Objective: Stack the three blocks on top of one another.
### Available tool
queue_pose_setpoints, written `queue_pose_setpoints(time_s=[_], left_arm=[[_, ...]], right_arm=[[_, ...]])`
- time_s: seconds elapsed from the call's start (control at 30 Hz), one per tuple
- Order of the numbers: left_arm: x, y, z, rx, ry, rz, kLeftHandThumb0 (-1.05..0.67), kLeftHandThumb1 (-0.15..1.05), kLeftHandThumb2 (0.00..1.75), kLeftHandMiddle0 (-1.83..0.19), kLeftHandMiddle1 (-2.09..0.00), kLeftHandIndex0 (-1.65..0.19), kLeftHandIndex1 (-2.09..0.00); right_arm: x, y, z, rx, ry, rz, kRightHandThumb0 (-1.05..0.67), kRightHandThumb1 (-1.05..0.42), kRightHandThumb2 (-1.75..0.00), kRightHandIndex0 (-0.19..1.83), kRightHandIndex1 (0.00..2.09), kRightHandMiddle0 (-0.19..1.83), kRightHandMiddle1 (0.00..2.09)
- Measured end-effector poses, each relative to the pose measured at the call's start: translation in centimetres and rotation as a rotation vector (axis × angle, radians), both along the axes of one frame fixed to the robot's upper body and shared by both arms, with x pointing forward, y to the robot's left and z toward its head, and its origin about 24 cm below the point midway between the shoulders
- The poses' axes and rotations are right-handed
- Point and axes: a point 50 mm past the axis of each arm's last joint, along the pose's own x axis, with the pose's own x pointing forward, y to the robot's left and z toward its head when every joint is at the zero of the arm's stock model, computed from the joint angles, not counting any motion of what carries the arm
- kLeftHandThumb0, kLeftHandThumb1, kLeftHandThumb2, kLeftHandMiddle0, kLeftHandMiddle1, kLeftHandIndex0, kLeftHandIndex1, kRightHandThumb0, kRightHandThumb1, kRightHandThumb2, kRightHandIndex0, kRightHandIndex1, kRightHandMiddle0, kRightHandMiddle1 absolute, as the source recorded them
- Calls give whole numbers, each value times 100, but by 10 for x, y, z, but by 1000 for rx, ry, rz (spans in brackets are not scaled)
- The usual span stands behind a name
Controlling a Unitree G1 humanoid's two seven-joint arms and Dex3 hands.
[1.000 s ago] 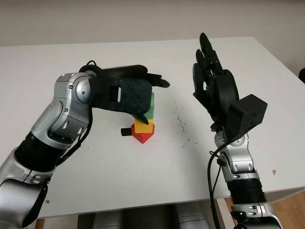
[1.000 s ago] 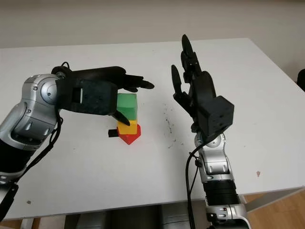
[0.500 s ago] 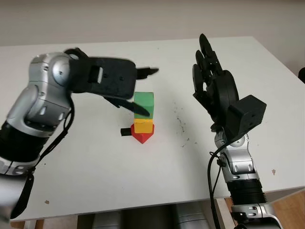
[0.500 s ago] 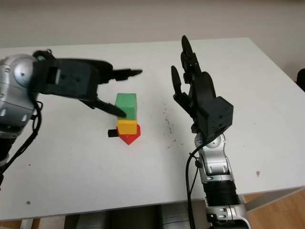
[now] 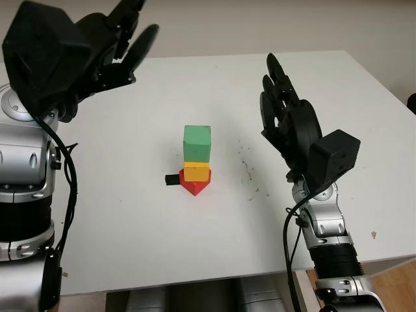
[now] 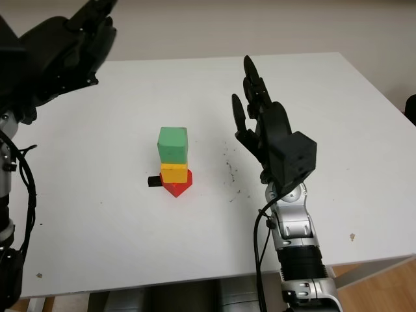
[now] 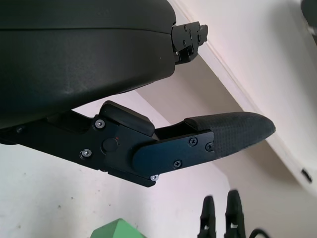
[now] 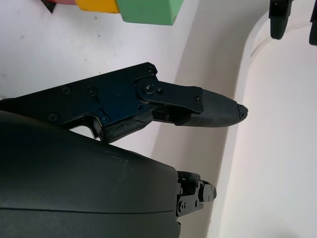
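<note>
A stack stands mid-table: a green block (image 5: 197,142) on a yellow block (image 5: 197,171) on a red block (image 5: 194,186). The red one sits turned, one corner toward me. My left hand (image 5: 120,40) is open, raised high above the table's far left, well away from the stack. My right hand (image 5: 279,97) is open and held upright to the right of the stack, palm toward it, a clear gap between them. The green block (image 8: 148,11) and yellow block (image 8: 96,5) show at the edge of the right wrist view.
A small black piece (image 5: 172,179) lies on the white table (image 5: 130,221) against the red block's left side. Dark specks (image 5: 247,166) mark the surface right of the stack. The table's right edge (image 5: 383,91) lies beyond my right hand.
My left hand let go of the green block, opened and rose up and back to the far left. The stack stays standing. The right hand barely moved.
</note>
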Motion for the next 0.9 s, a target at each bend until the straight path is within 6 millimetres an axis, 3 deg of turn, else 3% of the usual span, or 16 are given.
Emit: queue_pose_setpoints(time_s=[0.27, 0.53, 0.9], left_arm=[[-4, 20, -68, -244, -53, 161, -84, 105, 70, 19, 0, 19, 0], [-11, 14, -124, -343, 62, 216, -84, 105, 69, 19, 0, 19, 0], [-15, 3, -142, -394, 91, 222, -85, 105, 71, 19, 0, 19, 0]], right_arm=[[3, -2, -4, 10, 72, 36, -80, -105, -67, -14, 0, -14, 0], [5, -2, -3, 17, 87, 43, -81, -105, -66, -17, 1, -17, 1], [6, -7, -3, 17, 93, 41, -80, -105, -66, -17, 3, -18, 3]])
